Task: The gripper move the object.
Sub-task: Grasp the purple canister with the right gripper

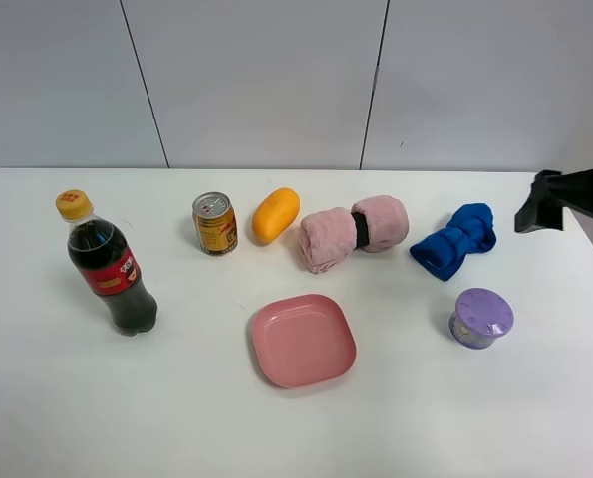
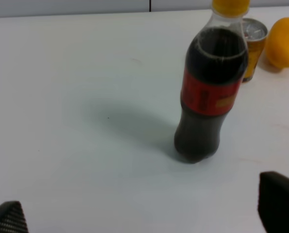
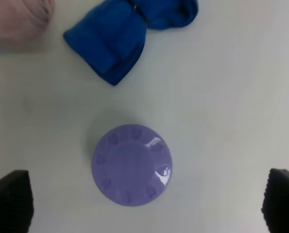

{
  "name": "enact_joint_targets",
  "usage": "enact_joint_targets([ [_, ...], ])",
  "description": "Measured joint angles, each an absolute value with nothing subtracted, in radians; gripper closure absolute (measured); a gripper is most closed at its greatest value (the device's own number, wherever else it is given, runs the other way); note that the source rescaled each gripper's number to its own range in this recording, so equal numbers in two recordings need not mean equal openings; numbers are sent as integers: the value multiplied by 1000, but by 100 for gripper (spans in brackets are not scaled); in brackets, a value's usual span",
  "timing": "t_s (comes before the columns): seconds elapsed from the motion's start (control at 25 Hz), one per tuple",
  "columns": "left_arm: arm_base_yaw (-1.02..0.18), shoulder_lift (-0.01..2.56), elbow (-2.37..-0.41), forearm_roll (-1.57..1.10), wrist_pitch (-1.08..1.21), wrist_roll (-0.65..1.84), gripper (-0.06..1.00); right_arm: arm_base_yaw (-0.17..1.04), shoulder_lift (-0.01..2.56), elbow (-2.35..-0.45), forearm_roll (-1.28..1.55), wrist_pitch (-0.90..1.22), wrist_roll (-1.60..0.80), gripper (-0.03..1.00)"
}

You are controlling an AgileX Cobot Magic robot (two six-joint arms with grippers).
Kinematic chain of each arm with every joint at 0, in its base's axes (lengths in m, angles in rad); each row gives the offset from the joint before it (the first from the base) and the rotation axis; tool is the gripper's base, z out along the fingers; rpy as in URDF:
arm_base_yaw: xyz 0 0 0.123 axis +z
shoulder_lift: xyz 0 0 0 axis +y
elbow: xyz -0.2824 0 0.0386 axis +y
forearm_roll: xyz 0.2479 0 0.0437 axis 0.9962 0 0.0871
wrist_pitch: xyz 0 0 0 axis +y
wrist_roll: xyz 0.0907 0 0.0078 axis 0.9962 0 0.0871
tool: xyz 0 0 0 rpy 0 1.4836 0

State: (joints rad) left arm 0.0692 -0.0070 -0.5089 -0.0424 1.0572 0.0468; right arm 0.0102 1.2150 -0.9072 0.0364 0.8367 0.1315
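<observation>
White table (image 1: 535,418) bearing pink plate (image 1: 303,340). Well left of plate: cola bottle (image 1: 112,269). Behind plate: gold can (image 1: 215,223), orange oval object (image 1: 275,214), pink cloth roll (image 1: 353,232). Behind-right: blue cloth (image 1: 455,240). Right of plate: lavender container (image 1: 481,317).

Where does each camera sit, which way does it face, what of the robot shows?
Exterior high: mounted high, looking down on the table; only the right arm shows.
Left wrist: low, facing the cola bottle; left gripper open, tips showing.
Right wrist: straight above the purple container; right gripper open, tips showing.
Shared: blue cloth, in exterior high and right wrist.
</observation>
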Motion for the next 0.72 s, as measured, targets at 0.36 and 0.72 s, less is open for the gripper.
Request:
enact_joint_targets([
  [0.36,69,-7,-509,-43,1057,47,-6,100,1448,-908,53,756,127,-3],
  [0.72,69,-7,-509,-43,1057,47,-6,128,1598,-909,-8,723,160,-3],
])
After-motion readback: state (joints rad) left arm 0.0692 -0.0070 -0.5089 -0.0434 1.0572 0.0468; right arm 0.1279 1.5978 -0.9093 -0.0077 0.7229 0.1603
